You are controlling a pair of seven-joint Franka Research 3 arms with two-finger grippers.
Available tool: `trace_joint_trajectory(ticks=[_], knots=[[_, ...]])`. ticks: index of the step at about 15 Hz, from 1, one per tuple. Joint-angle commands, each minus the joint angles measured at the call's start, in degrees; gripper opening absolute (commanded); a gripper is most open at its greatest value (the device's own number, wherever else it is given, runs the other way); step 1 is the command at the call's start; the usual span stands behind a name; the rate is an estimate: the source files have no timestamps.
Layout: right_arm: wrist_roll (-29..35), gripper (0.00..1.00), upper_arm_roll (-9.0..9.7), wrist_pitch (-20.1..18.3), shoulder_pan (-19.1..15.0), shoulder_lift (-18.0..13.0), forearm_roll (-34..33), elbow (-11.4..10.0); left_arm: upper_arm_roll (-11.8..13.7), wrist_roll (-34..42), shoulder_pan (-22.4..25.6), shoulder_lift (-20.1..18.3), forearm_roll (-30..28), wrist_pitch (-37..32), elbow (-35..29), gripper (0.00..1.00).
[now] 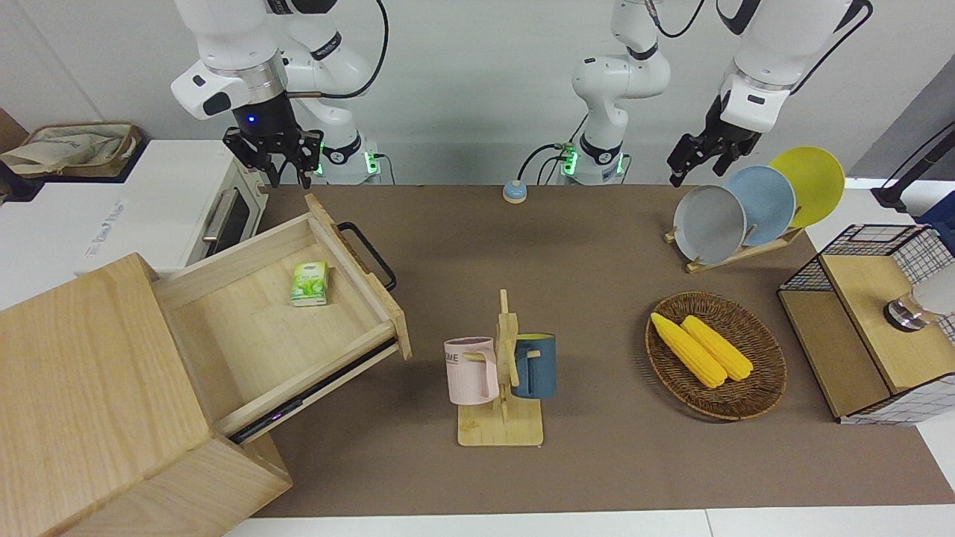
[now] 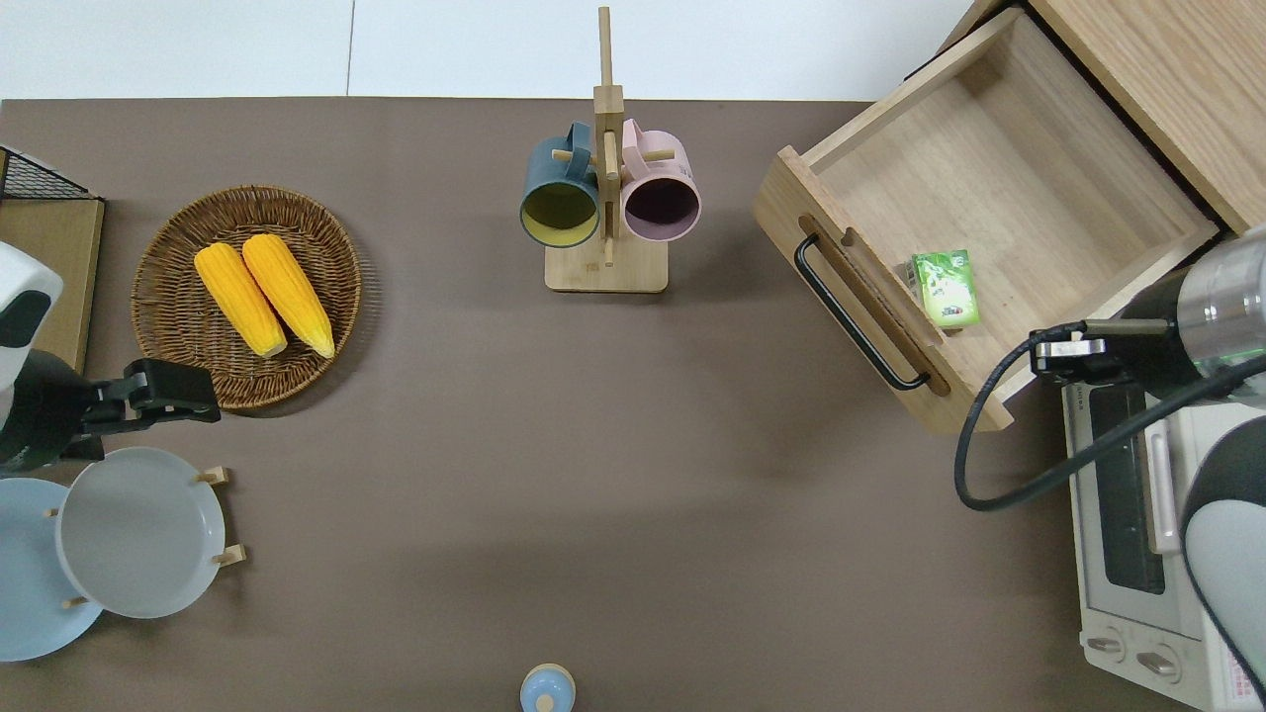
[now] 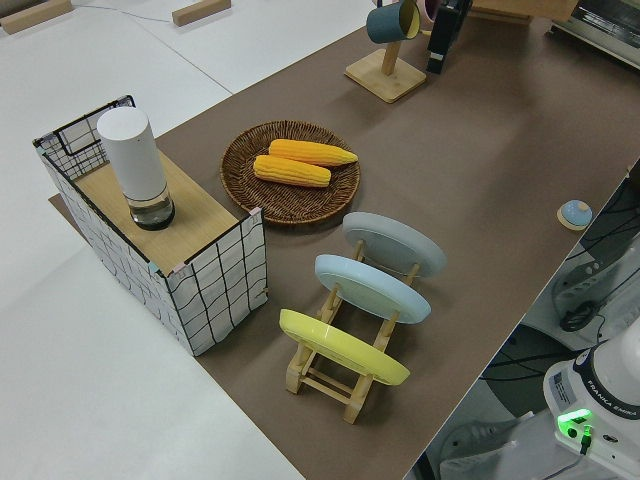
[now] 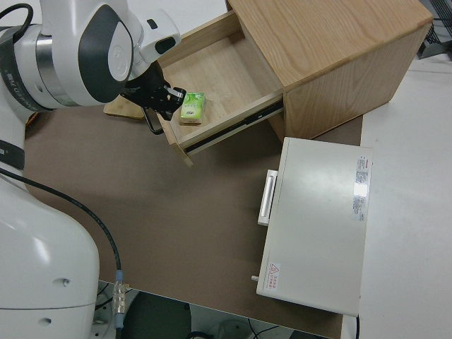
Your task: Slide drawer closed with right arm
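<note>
Wooden and wide, the drawer [image 1: 287, 298] sticks far out of the cabinet [image 1: 97, 388], with a green packet [image 1: 310, 283] inside. The right gripper [image 1: 283, 175] hangs over the drawer's corner nearest the toaster oven [image 2: 1137, 514], its fingers spread and holding nothing. The left arm is parked.

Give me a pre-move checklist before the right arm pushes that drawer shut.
1. Drawer is pulled out, ready to push: ok.
2. Green packet lies fully inside, below the walls: ok.
3. Black loop handle is free of obstructions: ok.
4. Right gripper touches the drawer front: not ok, it hangs clear of it by the toaster oven.
5. Mug rack stands clear of the drawer front: ok.
6. Left arm is parked: ok.
</note>
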Motion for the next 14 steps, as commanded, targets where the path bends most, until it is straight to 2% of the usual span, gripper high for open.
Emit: trace_joint_trajectory(ticks=[1, 5, 10, 14], knots=[[3.5, 0.000, -0.04, -1.9, 0.3, 1.0, 0.4, 1.7, 0.2, 0.5, -0.1, -0.5, -0.1, -0.9, 0.2, 0.99], [13.0, 0.000, -0.13, -2.4, 1.6, 0.9, 2.1, 1.7, 0.2, 0.5, -0.1, -0.5, -0.1, -0.9, 0.2, 0.99], [27.1, 0.000, -0.48, -3.5, 5.3, 0.4, 5.1, 1.6, 0.2, 0.6, 0.0, -0.5, -0.1, -1.0, 0.2, 0.99], [37.8, 0.000, -4.96, -3.4, 11.9, -0.7, 7.8, 1.0, 0.2, 0.5, -0.1, -0.5, -0.1, -1.0, 0.2, 0.99]])
